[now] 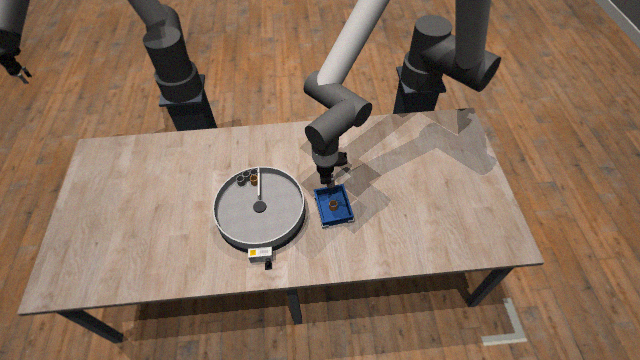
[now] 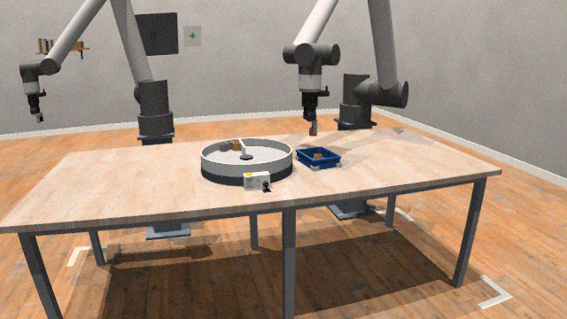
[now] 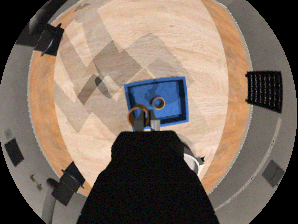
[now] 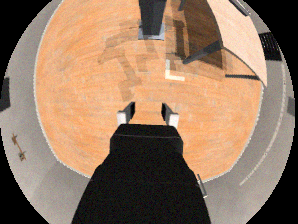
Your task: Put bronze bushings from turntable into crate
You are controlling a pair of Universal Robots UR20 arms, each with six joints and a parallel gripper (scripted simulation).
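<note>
Left gripper (image 1: 327, 185) (image 2: 313, 126) (image 3: 146, 122) clamped on 1 bronze bushing (image 2: 313, 132); center over crate (image 1: 335, 220) (image 2: 320, 162) (image 3: 172, 120), lower straight, clear walls and bushing inside (image 1: 333, 204) (image 2: 317, 156), release low.

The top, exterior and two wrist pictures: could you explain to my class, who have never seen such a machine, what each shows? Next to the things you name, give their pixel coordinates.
Two jointed robot arms stand behind a table (image 1: 150, 270) (image 2: 133, 195). One picture looks down from above, one from across the table; each wrist picture comes from a camera on that arm. On the table are a round turntable (image 1: 259, 227) (image 2: 275, 168) carrying grey steel bushings and a bronze one (image 1: 254, 180) (image 2: 236, 146), a blue crate (image 1: 336, 220) (image 2: 322, 163) (image 3: 186, 100) with another bronze bushing inside, and a small white box (image 1: 260, 253) (image 2: 254, 181). The left gripper (image 1: 328, 184) (image 2: 314, 128) (image 3: 147, 114) pinches a third bronze bushing. The right gripper (image 1: 24, 76) (image 2: 40, 119) (image 4: 148, 107) is open, away from the table.
</note>
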